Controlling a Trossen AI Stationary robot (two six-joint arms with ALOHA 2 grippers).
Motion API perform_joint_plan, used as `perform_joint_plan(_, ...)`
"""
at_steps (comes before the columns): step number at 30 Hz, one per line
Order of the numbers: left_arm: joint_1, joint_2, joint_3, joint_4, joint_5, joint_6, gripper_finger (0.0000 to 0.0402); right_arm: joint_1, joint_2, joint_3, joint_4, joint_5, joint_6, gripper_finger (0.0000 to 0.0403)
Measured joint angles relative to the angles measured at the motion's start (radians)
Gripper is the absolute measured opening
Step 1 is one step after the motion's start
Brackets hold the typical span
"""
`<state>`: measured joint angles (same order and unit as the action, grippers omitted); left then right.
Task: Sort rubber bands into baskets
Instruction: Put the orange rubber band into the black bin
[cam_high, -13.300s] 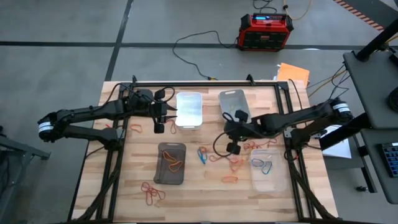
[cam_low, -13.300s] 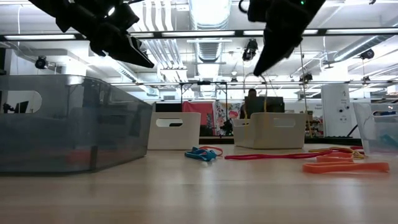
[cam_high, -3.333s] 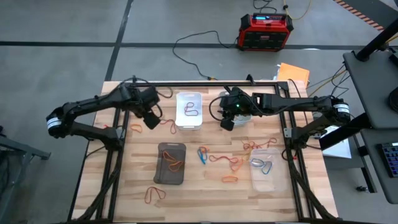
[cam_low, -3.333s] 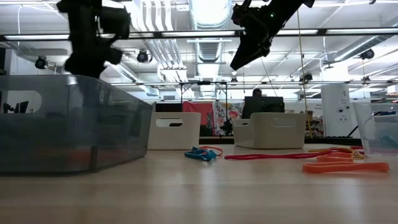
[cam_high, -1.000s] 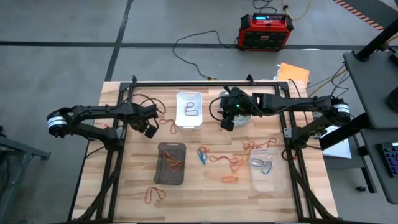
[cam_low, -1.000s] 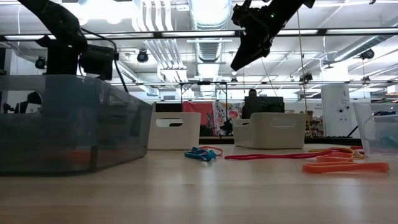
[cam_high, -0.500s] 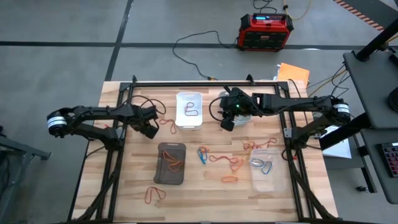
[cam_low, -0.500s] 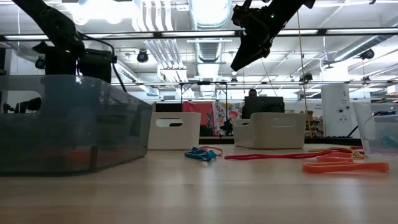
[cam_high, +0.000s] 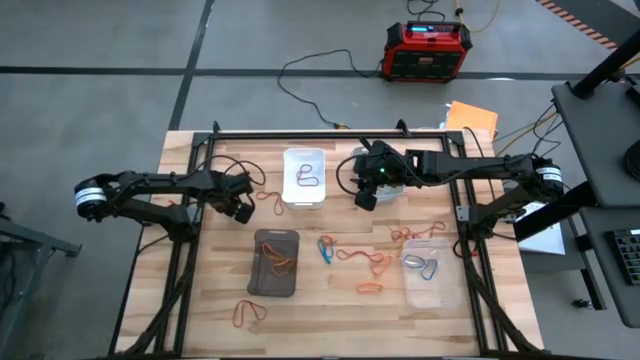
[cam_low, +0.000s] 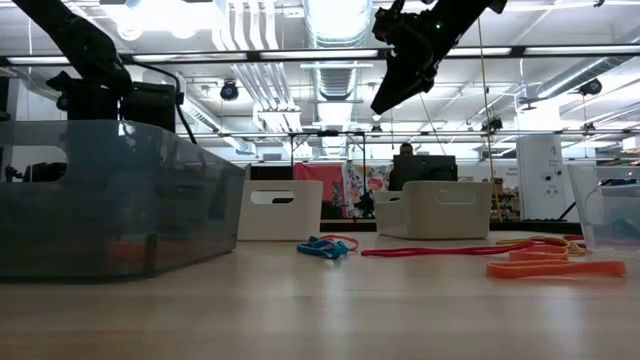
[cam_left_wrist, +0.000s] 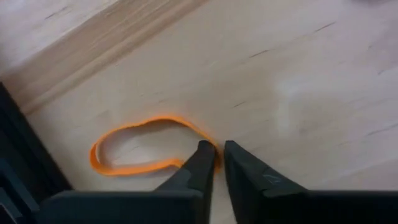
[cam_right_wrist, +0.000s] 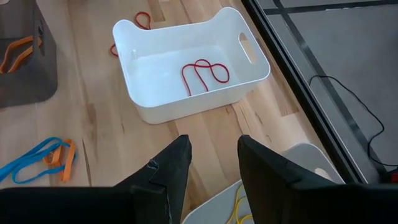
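Observation:
An orange rubber band (cam_left_wrist: 140, 146) lies on the wood at the table's left. My left gripper (cam_left_wrist: 215, 151) points down at it and is shut on its end; in the high view that gripper (cam_high: 242, 209) stands left of the white basket (cam_high: 304, 190). That basket holds a red rubber band (cam_right_wrist: 203, 73). My right gripper (cam_right_wrist: 211, 155) hangs open and holds nothing, high over the gap between the white basket and the light grey basket (cam_high: 385, 158). Further baskets are the dark one (cam_high: 275, 262) and the clear one (cam_high: 430, 272). In the low view the dark basket hides my left gripper. My left gripper pinches the end of the orange band's loop (cam_left_wrist: 208, 140) between its two fingertips. The fingers come from above, pointing down. The rest of the loop lies slack and flat on the table.
Loose bands lie mid-table: a blue one (cam_high: 327, 248), red and orange ones (cam_high: 365, 258), an orange one (cam_high: 370, 288), a red one at the near left (cam_high: 248, 312). Another red band (cam_high: 268, 200) lies by the white basket. A black frame rail (cam_high: 190, 250) runs along the table's left.

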<state>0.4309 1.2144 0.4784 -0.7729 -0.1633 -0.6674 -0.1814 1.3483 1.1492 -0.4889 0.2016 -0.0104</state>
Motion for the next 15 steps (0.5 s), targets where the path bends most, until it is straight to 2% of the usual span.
perform_joint_plan(7,-0.022,0.0,0.007,0.003,-0.031,0.006,0.0001,0.0,0.0,-0.01,0.0,0.0,0.0,0.0123)
perform_joint_plan(10,-0.049,-0.002,0.039,0.005,-0.076,0.016,0.0,0.0,0.0,-0.015,0.0,0.0,0.011,0.0125)
perform_joint_plan(15,-0.091,-0.003,0.104,-0.043,-0.087,0.02,0.0,0.0,0.0,-0.023,0.0,0.0,0.019,0.013)
